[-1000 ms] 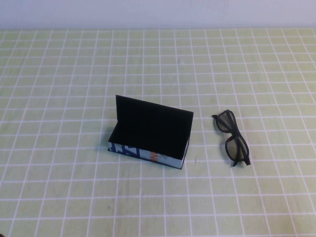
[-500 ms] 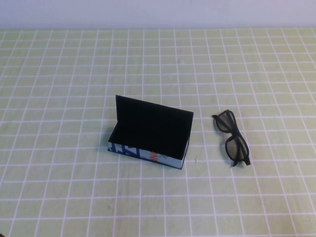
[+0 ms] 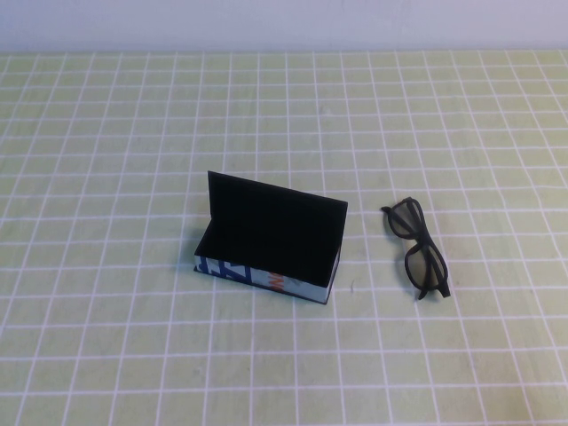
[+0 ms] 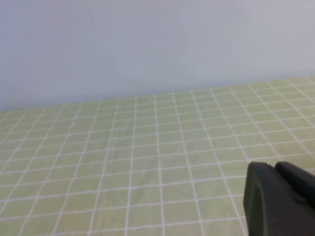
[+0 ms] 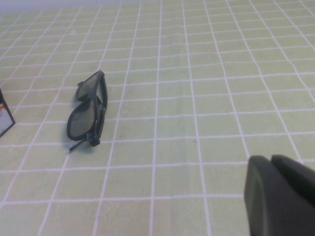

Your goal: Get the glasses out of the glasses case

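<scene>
The glasses case stands open in the middle of the table, its lid upright and its black inside showing nothing in it. The glasses lie folded on the cloth to the right of the case, apart from it. They also show in the right wrist view, with a corner of the case beside them. My right gripper is shut and empty, held back from the glasses. My left gripper is shut and empty over bare cloth. Neither gripper shows in the high view.
A green cloth with a white grid covers the whole table. A pale wall runs along the far edge.
</scene>
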Robot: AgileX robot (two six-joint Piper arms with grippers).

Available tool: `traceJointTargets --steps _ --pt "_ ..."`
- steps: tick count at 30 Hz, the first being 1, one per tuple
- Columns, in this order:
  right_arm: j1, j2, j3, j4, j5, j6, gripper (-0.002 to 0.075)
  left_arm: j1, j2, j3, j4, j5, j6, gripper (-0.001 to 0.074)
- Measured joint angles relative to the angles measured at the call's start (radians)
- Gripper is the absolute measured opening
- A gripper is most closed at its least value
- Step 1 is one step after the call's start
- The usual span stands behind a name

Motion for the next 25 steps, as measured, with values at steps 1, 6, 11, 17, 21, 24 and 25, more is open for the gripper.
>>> traceJointTargets --steps 1,6,11,17,21,24,25 --pt "0.000 0.000 0.000 0.000 0.000 0.000 -0.0018 0.000 -0.003 -0.003 0.102 -0.007 -0.101 -0.0004" --pt "0.000 0.000 0.000 0.000 0.000 0.000 -0.0018 0.000 -0.040 0.062 0.537 -0.082 -0.553 -0.0004" --pt "0.000 0.000 0.000 0.000 0.000 0.002 -0.0018 0.000 -0.118 0.142 0.612 -0.130 -0.651 -0.0004" --pt "0.000 0.000 0.000 0.000 0.000 0.002 -0.0018 0.000 -0.130 0.144 0.632 -0.005 -0.663 -0.0004" --pt "0.000 0.000 0.000 0.000 0.000 0.002 -0.0018 0.000 -0.130 0.144 0.634 0.146 -0.663 -0.0004" --pt "0.000 0.000 0.000 0.000 0.000 0.002 -0.0018 0.000 -0.132 0.144 0.633 0.177 -0.663 -0.0004" --pt "0.000 0.000 0.000 0.000 0.000 0.002 -0.0018 0.000 -0.132 0.144 0.627 0.179 -0.663 -0.0004"
